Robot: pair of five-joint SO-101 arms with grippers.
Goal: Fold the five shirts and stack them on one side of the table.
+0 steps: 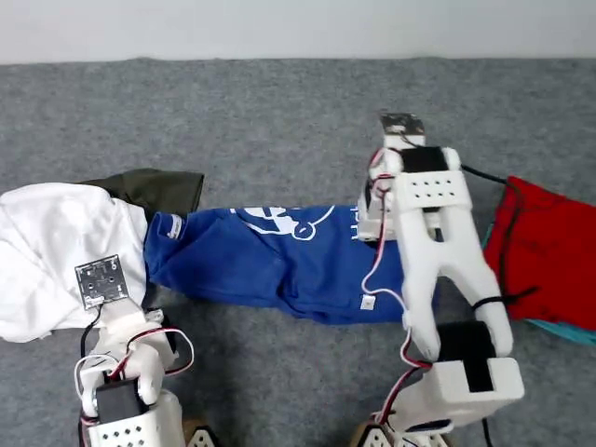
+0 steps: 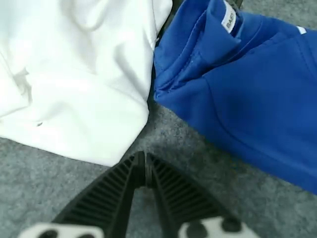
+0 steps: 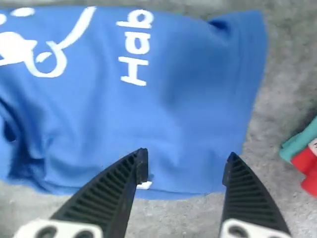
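At the lower left of the high view, the left arm [image 1: 126,396] is sitting by the near edge of the grey carpet-like table cover [image 1: 261,112]. The left gripper [image 2: 145,167] is hanging with its ribbed black jaws pressed together at the tips, gripping nothing. It is hovering above bare grey cover just in front of the spot where two garments are lying side by side. One is the bunched white cotton shirt [image 1: 47,251], which is filling the left edge of the frame. The other is the long royal-blue shirt with white print [image 1: 270,261], which is stretching across the centre with its collar label [image 1: 174,228] pointing towards the white one. At the lower right, the white right arm [image 1: 438,251] is reaching up the frame over the blue shirt's right end. The right gripper [image 3: 187,161] is hovering there with its jaws spread wide and nothing between them. It is hanging above the blue hem beside a small white tag [image 3: 144,185]; I cannot tell whether the tips are touching the cloth. At the right edge, a crumpled red shirt [image 1: 545,247] is lying on top of a teal garment [image 1: 559,328], apart from the blue one. Farther back on the left, a dark olive shirt [image 1: 158,189] is peeking out from behind the white shirt. A pale wall [image 1: 298,28] is running along the top.
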